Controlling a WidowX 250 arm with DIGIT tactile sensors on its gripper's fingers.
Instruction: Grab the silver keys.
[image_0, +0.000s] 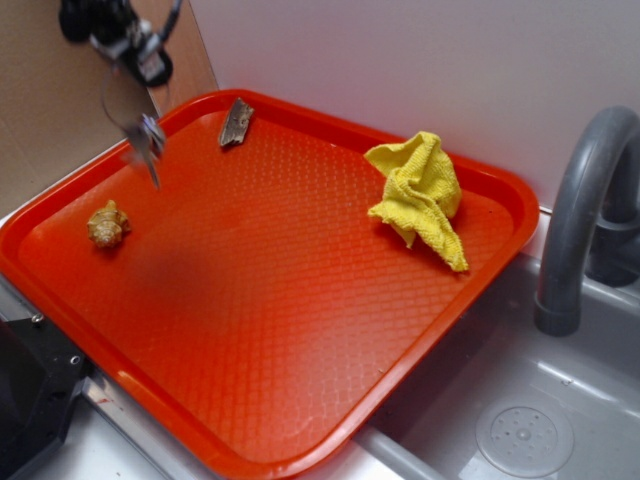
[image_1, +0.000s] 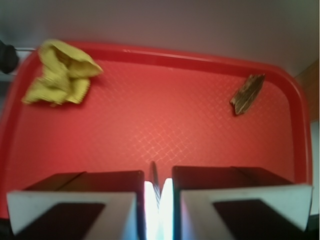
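Observation:
My gripper (image_0: 125, 55) hangs high over the tray's far left corner, shut on the silver keys (image_0: 145, 140). The keys dangle from a thin wire ring below the fingers, clear of the red tray (image_0: 300, 330). In the wrist view the two fingers stand nearly together, with a thin dark edge of the silver keys (image_1: 155, 181) pinched in the narrow gap at my gripper (image_1: 158, 192). The rest of the bunch is hidden there.
On the tray lie a tan knobbly lump (image_0: 107, 224) at the left, a dark bark-like chip (image_0: 236, 122) at the back, and a crumpled yellow cloth (image_0: 420, 195) at the right. A grey sink (image_0: 520, 420) and faucet (image_0: 580, 220) sit to the right.

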